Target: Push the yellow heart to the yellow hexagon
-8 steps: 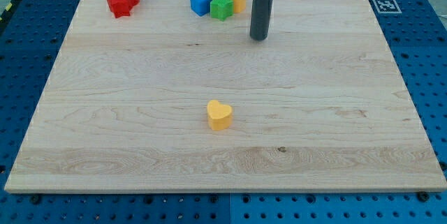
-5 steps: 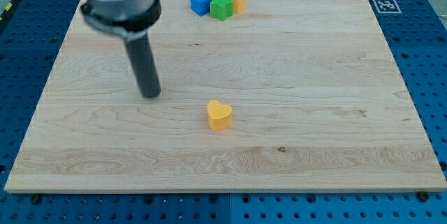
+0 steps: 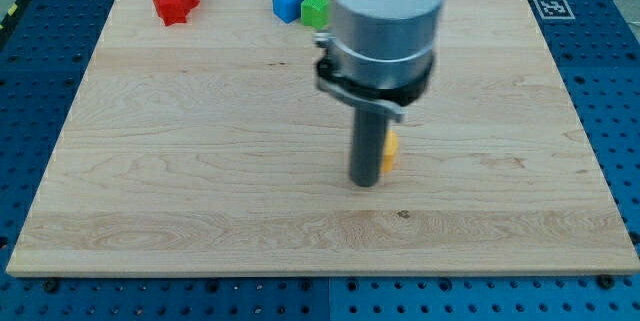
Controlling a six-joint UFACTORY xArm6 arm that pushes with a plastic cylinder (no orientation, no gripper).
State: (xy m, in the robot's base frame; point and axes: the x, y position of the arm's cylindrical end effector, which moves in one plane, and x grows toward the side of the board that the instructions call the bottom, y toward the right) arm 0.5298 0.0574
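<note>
A: Looking for my tip [image 3: 365,183]?
B: It rests on the board [image 3: 120,201], touching the yellow block [image 3: 391,150] to its right in the view; the rod mostly hides it, shape unclear.
A: Yellow hexagon?
B: Hidden.

Robotics lab: wooden board [image 3: 200,161] on blue perforated bench [image 3: 615,81], fiducial marker [image 3: 549,6].

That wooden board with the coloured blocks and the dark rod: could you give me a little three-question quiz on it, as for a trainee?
1. True or false: my tip is right beside the yellow block.
2. Which block stands nearest the blue cube? A) green block B) red block
3. Fill in: the red block sits near the view's top ____ corner of the board.

Key: 1 true; 2 A; 3 left.
</note>
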